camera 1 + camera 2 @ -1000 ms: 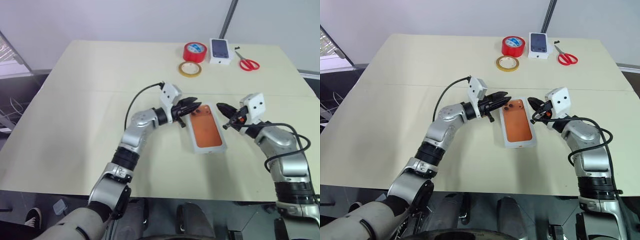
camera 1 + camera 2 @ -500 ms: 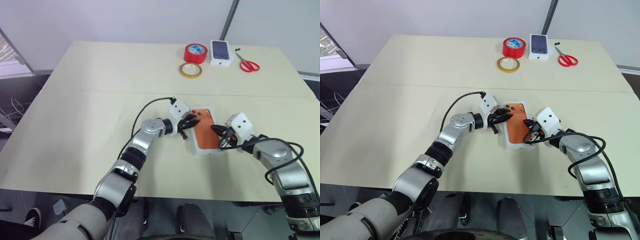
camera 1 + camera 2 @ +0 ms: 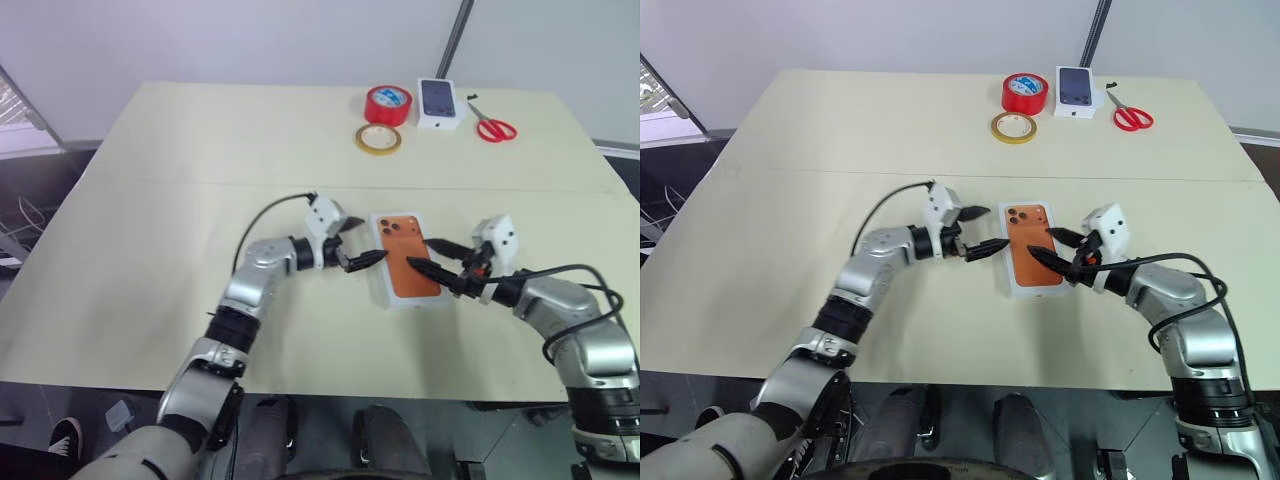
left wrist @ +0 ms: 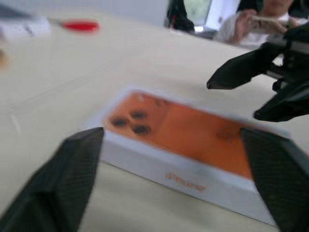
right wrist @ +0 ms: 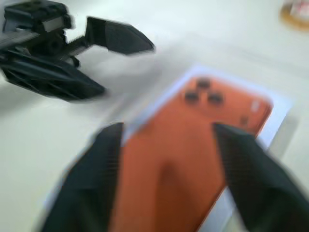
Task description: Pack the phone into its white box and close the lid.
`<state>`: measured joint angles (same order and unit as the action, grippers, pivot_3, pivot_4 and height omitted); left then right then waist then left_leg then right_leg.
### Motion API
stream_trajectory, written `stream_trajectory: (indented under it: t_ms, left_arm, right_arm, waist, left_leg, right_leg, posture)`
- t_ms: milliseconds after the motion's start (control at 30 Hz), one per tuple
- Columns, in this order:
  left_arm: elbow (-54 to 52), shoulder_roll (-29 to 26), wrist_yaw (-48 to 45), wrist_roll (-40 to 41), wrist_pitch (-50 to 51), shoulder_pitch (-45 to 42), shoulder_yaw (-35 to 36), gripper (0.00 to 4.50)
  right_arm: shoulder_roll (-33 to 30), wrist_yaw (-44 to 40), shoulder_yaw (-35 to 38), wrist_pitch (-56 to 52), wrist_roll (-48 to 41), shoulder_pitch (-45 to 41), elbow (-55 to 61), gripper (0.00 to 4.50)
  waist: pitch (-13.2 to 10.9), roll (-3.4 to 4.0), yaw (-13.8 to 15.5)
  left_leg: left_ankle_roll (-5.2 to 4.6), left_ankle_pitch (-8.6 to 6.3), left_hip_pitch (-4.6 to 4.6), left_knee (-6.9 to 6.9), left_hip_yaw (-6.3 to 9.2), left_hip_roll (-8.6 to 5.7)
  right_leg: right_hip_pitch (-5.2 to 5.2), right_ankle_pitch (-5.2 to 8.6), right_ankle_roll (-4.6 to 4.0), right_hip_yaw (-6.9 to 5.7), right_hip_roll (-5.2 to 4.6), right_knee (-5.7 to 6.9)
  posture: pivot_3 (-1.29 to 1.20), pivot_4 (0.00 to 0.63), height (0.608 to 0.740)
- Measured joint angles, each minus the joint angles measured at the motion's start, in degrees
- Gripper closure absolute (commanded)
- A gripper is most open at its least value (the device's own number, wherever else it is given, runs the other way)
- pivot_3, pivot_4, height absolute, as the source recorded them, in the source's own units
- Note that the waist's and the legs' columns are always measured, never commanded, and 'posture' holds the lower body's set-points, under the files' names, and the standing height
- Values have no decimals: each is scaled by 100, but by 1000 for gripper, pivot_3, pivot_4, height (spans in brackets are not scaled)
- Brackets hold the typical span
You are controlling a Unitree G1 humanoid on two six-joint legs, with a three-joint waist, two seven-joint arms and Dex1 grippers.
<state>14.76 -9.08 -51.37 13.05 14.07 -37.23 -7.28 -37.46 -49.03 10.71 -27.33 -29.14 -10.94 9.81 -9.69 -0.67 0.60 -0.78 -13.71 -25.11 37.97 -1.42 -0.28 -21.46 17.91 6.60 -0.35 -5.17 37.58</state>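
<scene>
Phone [image 3: 407, 254] picture, orange, its camera cluster at the far corner, printed on the lid of the white box [image 3: 381, 276] near the middle of the pale table [image 3: 180, 180]. Box resting flat on the tabletop, a thin white border framing the printed phone on all sides; its lid is on.

Left gripper [image 3: 352, 241] just beside the box's left wall, its two black fingers spread wide apart and holding nothing; whether the nearer fingertip touches the wall cannot be told. Right gripper [image 3: 428, 256] at the box's right side, fingers likewise parted and empty, the lower one reaching over the printed phone's right edge. In the left wrist view the box [image 4: 193, 176] lies between the parted fingers [image 4: 63, 183], with the right gripper beyond it.

Far edge of the table, well apart from the box: red tape roll [image 3: 389, 104], yellowish tape ring [image 3: 379, 138] just in front of it, small white carton [image 3: 441, 103] printed with a dark phone, red-handled scissors [image 3: 493, 125].
</scene>
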Motion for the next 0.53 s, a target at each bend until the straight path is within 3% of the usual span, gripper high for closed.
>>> stream_trajectory:
  t_ms: [100,333,533]
  left_arm:
    - [-907,-870,-145,277,317,421,455,0]
    - [-1436,-2123,-486,718,795,1786,1091,0]
    - [-1595,-2601,-451,1026,975,2350,1688,0]
  right_arm:
    - [-308,-287,110,342,81,177,15,38]
    - [-785,-904,488,802,97,707,-19,38]
    - [-981,-1179,760,1156,195,745,-674,38]
  waist:
    - [6,11,-6]
    - [4,10,5]
    - [4,12,12]
  left_leg:
    - [1,0,3,-7,-1,1]
    - [0,-1,3,-7,-1,-4]
    - [1,-3,6,-9,0,-6]
  right_leg:
    - [1,0,0,0,-1,-6]
    - [3,1,-2,-2,-16,-8]
    - [6,1,-4,-3,-28,-10]
  posture:
    - [0,150,728]
    - [0,150,728]
    - [0,150,728]
